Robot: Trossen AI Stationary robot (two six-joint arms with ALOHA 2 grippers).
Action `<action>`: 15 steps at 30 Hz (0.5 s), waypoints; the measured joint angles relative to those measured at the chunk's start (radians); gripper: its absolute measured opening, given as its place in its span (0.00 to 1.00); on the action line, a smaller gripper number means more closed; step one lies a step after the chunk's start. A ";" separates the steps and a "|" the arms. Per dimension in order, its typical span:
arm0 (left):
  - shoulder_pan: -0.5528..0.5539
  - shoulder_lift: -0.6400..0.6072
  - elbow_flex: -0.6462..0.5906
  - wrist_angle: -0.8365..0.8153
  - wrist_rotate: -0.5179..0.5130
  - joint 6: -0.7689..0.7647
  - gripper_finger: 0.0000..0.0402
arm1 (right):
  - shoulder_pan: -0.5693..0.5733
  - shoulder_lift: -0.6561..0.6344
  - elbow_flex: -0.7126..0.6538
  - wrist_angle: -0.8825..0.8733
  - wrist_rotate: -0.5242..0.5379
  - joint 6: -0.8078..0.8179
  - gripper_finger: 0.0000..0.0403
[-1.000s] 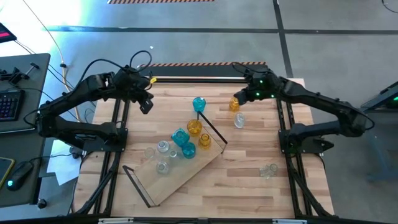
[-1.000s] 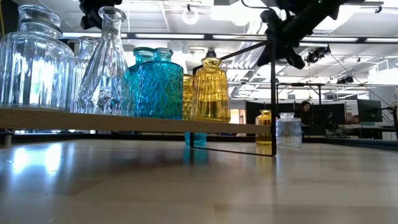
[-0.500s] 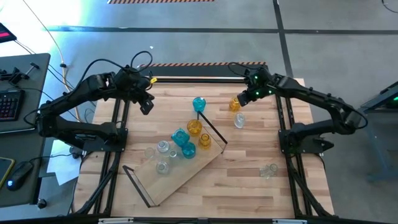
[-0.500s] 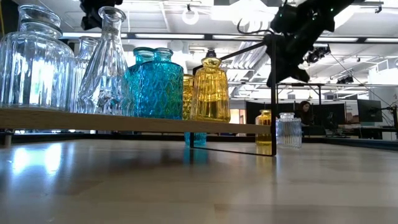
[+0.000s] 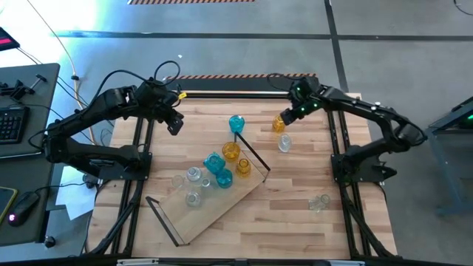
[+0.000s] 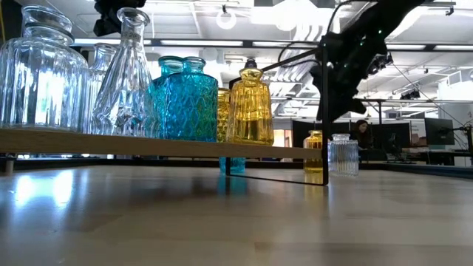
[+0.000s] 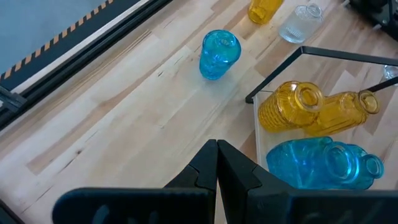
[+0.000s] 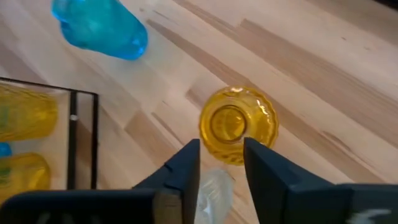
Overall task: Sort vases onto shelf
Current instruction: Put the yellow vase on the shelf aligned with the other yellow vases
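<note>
An amber vase [image 8: 237, 123] stands upright on the table near its far right, with a clear vase [image 5: 284, 144] close beside it. My right gripper [image 8: 221, 147] hovers open just above the two, its fingers apart over the amber vase's near side, touching nothing. A teal vase [image 5: 236, 123] stands alone left of them. The shelf [image 5: 222, 207] lies slantwise mid-table and carries several clear, teal and amber vases [image 6: 185, 100]. My left gripper [image 7: 216, 146] waits shut and empty above the table's far left [image 5: 174, 125].
Another clear vase [image 5: 319, 202] stands on the table's right, near the front. The shelf's black wire end frame [image 5: 251, 151] rises between the teal vase and the shelf's amber vases. Bare tabletop lies along the far edge and front right.
My right gripper has come down toward the amber vase, tipping more steeply downward. The vases have stayed where they were.
</note>
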 joint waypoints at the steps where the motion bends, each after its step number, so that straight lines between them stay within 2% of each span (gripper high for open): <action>1: 0.000 0.000 0.000 0.000 0.000 -0.002 0.00 | -0.003 0.013 0.000 0.000 0.000 -0.004 0.28; 6: 0.000 0.000 0.000 0.000 0.000 -0.010 0.00 | -0.004 0.054 0.000 0.013 0.000 -0.007 0.32; 15: 0.000 0.000 0.000 0.000 0.000 -0.017 0.00 | -0.004 0.072 0.000 0.030 -0.001 -0.005 0.32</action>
